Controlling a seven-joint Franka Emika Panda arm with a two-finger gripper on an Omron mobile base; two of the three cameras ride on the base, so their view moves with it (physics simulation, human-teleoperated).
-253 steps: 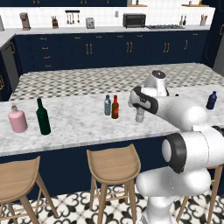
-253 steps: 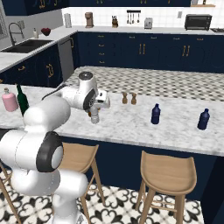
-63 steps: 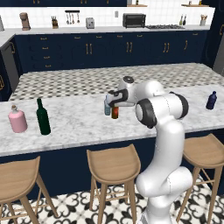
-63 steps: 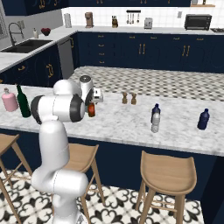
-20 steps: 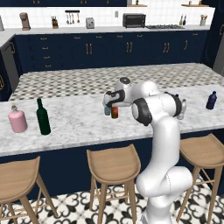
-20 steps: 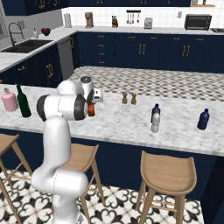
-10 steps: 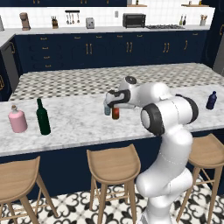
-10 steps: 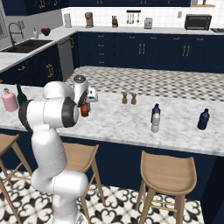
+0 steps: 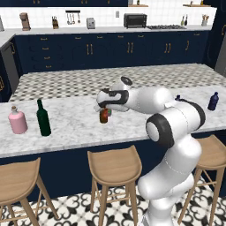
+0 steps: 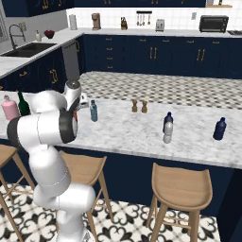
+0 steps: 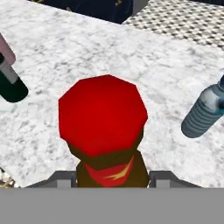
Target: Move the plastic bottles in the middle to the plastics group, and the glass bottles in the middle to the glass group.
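Slim amber-brown glass bottle with red top (image 9: 104,115) gripped by two-finger gripper (image 9: 104,110), held at neck, apparently lifted clear of white marble counter (image 9: 70,128) for carry. Tall dark green wine bottle (image 9: 43,118) and squat pink bottle (image 9: 18,121) well apart leftward; open marble between. Pale teal-blue plastic bottle (image 11: 204,110) passed close.

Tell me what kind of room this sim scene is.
A rendered home kitchen, it seems: a marble island counter with wooden bar stools, dark navy cabinets along the back wall, and a toaster oven on the far worktop.
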